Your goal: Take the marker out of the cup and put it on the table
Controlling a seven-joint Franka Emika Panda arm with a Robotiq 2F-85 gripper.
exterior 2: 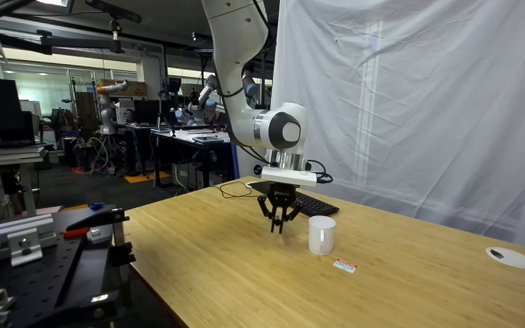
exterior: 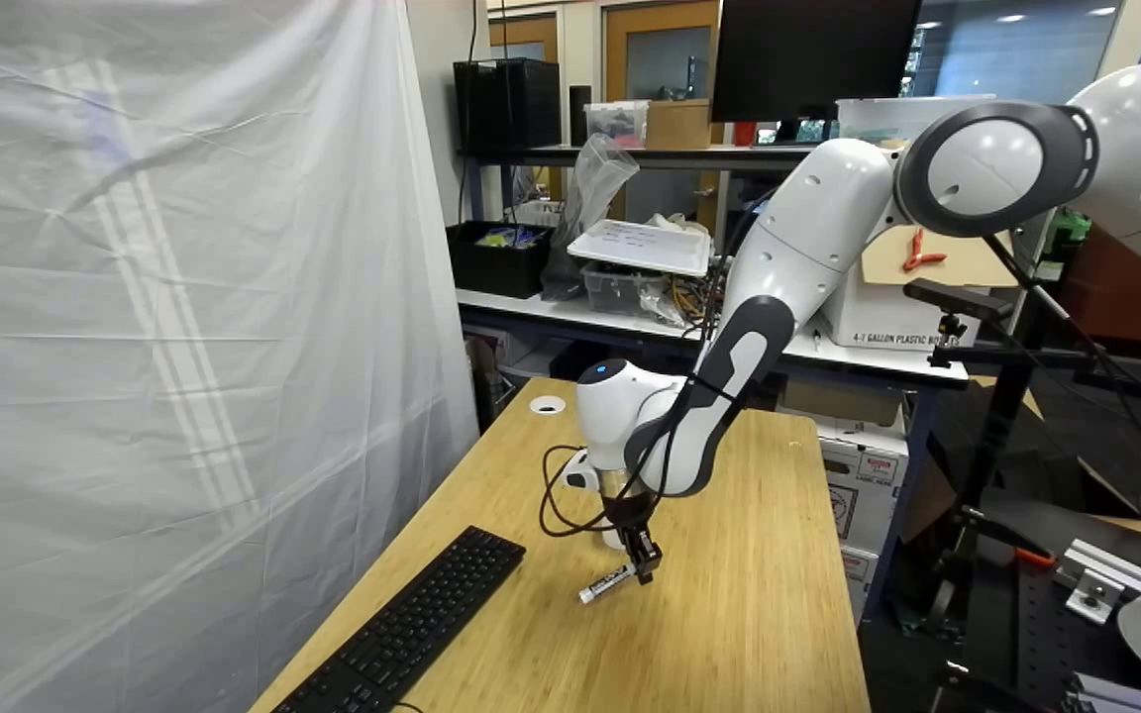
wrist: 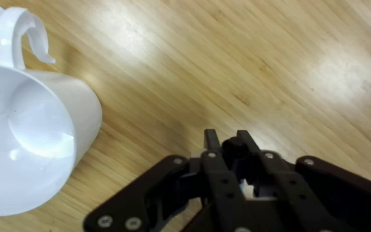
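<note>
My gripper (exterior 2: pixel 276 230) is shut on the marker and holds it crosswise between the fingertips. The marker (exterior: pixel 607 584) has a white, printed body that sticks out of the gripper in an exterior view, slanting down to its pale end. Its dark end (wrist: pixel 235 148) shows between the fingers in the wrist view. It appears low over the wooden table (exterior 2: pixel 244 282); I cannot tell the exact gap. The white cup (exterior 2: pixel 321 234) stands upright beside the gripper, apart from it. In the wrist view the cup (wrist: pixel 87 109) is at the left, and the visible inside holds nothing.
A black keyboard (exterior: pixel 412 624) lies along the table edge by the white curtain (exterior: pixel 184 297). A red and white sticker (exterior 2: pixel 345 265) lies by the cup. A round white table insert (exterior 2: pixel 511 257) is farther along. A cable hangs around the wrist.
</note>
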